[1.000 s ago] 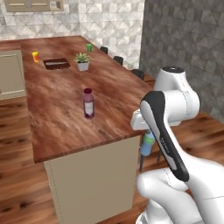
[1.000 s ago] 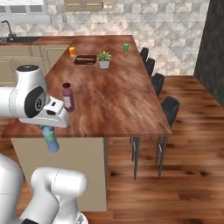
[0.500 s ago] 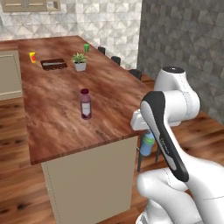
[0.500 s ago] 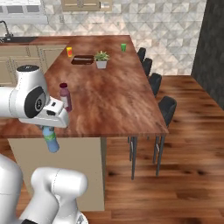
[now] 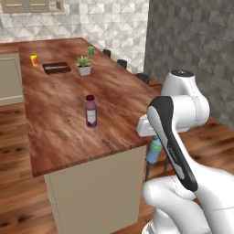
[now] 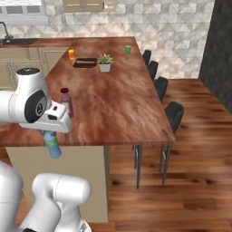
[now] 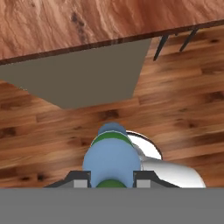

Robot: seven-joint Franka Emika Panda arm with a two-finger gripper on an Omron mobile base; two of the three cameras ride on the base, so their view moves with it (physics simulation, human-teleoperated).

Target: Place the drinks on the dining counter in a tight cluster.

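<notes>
My gripper [image 5: 152, 139] hangs just off the near end of the dining counter [image 5: 59, 123], shut on a small light-blue bottle [image 5: 154, 151] with a green band. The bottle points down towards the wood floor, below the countertop's level. In the right base view the gripper [image 6: 50, 134] holds the same bottle [image 6: 53, 145] in front of the counter's [image 6: 118, 104] beige base. In the hand view the bottle [image 7: 111, 158] sits between the fingers of the gripper [image 7: 111, 180], with the counter's edge [image 7: 65, 22] above. A stout purple-capped bottle [image 5: 91, 111] [image 6: 66, 102] stands upright on the counter near that end.
At the counter's far end stand an orange cup [image 5: 34, 60], a green cup [image 5: 91, 50], a potted plant [image 5: 83, 65] and a dark tray [image 5: 56, 68]. Black stools [image 6: 173, 113] line the counter's right side. Wood floor lies around the island.
The whole picture shifts slightly between frames, so the base has moved a little. The arm keeps its pose and the light-blue bottle stays in the gripper.
</notes>
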